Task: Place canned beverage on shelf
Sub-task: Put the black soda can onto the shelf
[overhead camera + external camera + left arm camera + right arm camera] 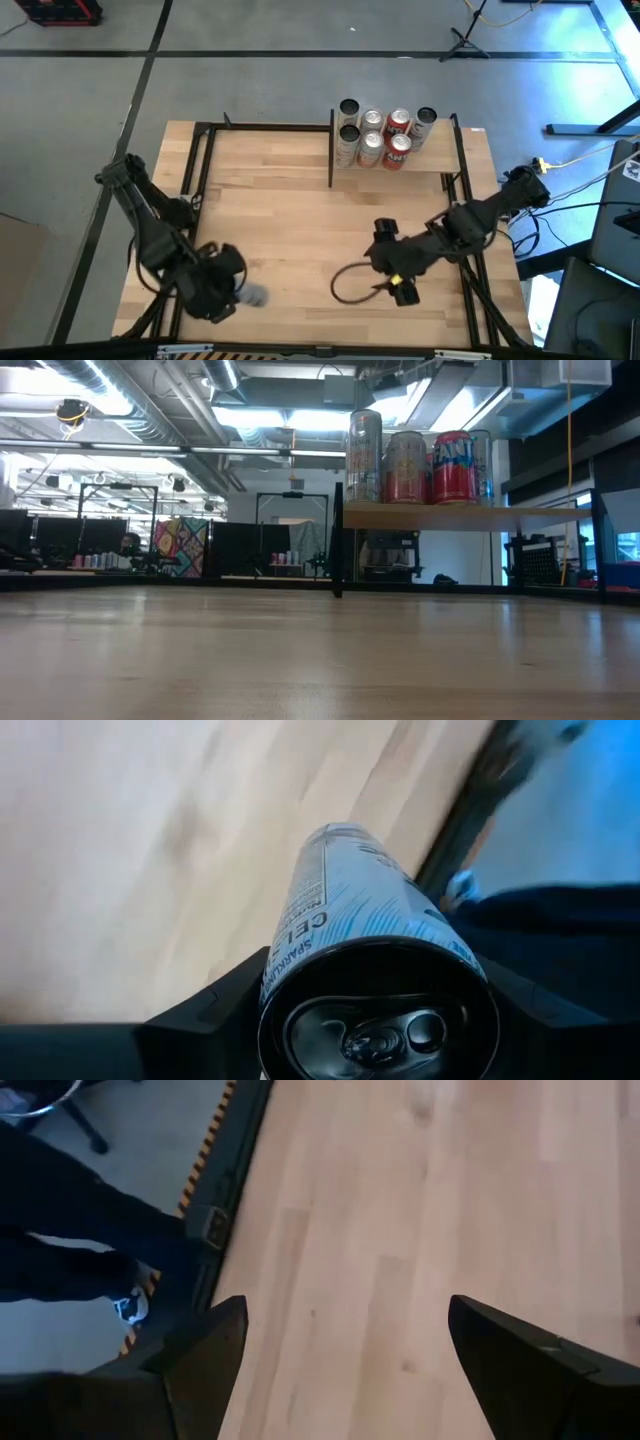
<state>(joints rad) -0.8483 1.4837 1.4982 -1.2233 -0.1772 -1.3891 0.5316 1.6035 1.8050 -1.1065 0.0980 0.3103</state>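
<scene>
Two arms work over the tabletop (290,230), one on each side. At about seven o'clock on the table, close to the near edge, the left gripper (232,287) is clamped on a pale blue-and-white can (350,910). In the left wrist view its dark fingers (215,1000) press both sides of the can, whose pull-tab top faces the camera, the body pointing out over the wood. From above, the can's light end (255,295) pokes out of the gripper at three o'clock from the wrist.

Moving right, a loop of dark cable (350,285) hangs above the wood at roughly five o'clock from the table's centre. Just beside it sits the right gripper (392,262), high over the board with its fingers (205,1355) spread wide and nothing between them, only bare wood showing in the gap.

At one o'clock, along the far edge, stands the shelf (400,170), a small light-wood board on thin black posts. Seven cans stand on it in a cluster (385,135): silver ones toward the left, red ones beside them, another silver one at the right end. From table height the shelf board (440,515) sits raised above the tabletop, with a tall silver can (365,455), a patterned can (405,465) and a red can (452,465) upright in a row.
</scene>
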